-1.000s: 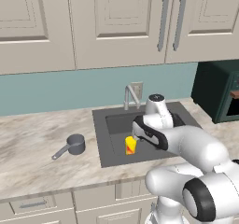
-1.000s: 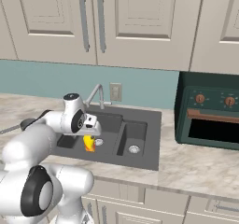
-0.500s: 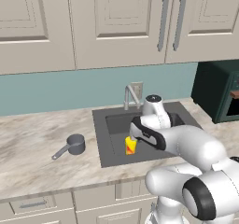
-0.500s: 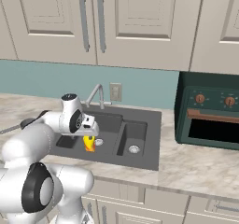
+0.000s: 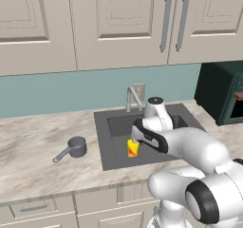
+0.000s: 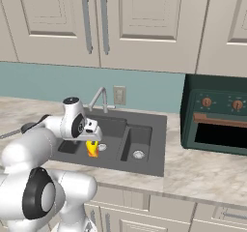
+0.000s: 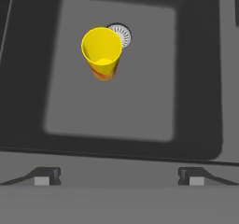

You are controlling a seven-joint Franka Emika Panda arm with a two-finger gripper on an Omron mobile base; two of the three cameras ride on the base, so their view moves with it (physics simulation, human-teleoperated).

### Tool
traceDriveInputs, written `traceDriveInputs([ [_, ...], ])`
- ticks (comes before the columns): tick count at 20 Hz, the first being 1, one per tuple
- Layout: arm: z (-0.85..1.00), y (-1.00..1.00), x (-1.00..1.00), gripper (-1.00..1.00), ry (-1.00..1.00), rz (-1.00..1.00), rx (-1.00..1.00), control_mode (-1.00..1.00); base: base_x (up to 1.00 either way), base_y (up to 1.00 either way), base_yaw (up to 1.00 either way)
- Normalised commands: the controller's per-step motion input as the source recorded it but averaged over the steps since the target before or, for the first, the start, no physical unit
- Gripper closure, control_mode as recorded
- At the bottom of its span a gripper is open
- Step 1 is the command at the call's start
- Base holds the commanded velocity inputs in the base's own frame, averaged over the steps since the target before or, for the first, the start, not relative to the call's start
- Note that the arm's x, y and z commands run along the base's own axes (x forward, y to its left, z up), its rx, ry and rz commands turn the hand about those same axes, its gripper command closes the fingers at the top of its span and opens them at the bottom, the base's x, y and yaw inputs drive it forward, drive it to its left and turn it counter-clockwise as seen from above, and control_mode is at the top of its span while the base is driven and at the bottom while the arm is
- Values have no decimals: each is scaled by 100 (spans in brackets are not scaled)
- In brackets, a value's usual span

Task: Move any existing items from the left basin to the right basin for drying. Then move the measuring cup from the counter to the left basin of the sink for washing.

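One yellow cup (image 7: pixel 102 53) upright in left basin (image 7: pixel 140 106), below and ahead of end effector (image 7: pixel 119 174); jaws spread wide, empty.

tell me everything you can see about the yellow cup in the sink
The yellow cup is a small tapered tumbler, wider at its open rim, yellow above with a red-orange lower part and a smooth plastic look. It appears empty. It stands upright on the floor of the left basin, beside the round silver drain, which it partly hides in the hand view. Nothing grips it; the open gripper hangs above, apart from it.
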Motion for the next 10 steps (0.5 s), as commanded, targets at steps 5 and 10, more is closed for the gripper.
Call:
traceDriveInputs([
  [5, -8, 0, 11, -100, 0, -2, 0, -100, 0, 0, 0],
  [10, -7, 0, 12, -100, 0, -2, 0, -100, 0, 0, 0],
])
